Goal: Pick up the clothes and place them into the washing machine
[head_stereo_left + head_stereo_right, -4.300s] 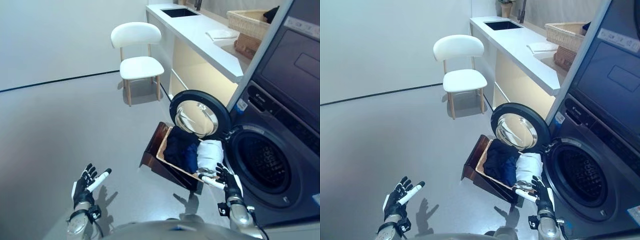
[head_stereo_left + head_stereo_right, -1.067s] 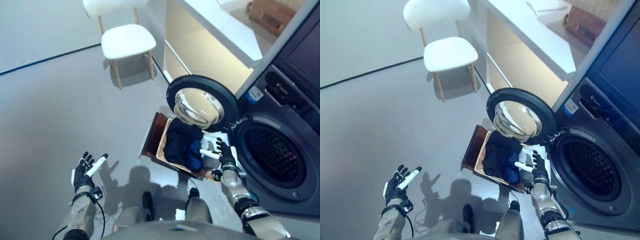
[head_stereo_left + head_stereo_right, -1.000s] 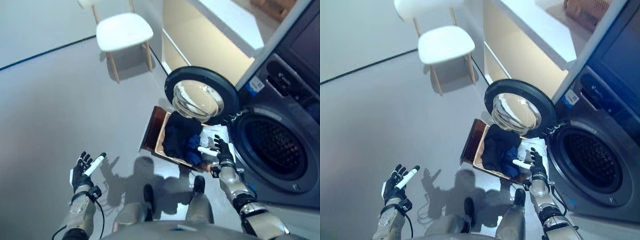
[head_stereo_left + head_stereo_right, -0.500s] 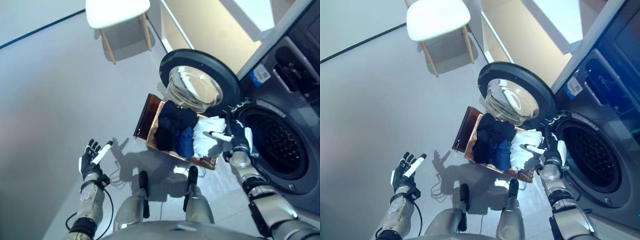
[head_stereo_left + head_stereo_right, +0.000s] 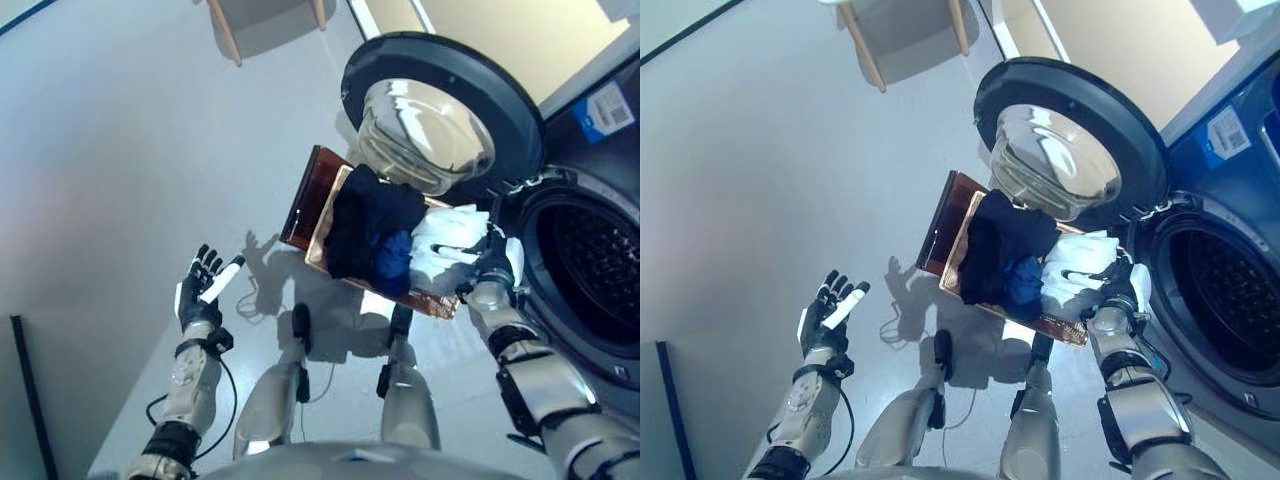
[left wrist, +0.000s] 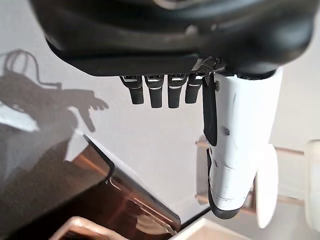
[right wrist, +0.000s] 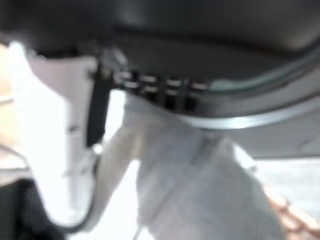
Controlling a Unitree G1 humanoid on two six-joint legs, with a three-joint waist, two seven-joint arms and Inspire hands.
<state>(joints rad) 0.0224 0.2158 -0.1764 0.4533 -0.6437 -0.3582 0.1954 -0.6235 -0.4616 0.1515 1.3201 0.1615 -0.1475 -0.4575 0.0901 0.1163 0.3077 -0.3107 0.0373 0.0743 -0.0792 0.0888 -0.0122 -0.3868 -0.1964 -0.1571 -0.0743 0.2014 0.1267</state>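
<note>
white garment [image 5: 1077,262] now touched by right robot hand [image 5: 1118,290], previously short.

Glossy brown basket [image 5: 318,196], soft white cloth [image 5: 440,240], shiny glass door [image 5: 425,130], smooth grey floor [image 5: 130,160]

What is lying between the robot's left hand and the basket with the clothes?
Only bare grey floor lies between the left hand and the basket; the left eye view shows this.
</note>
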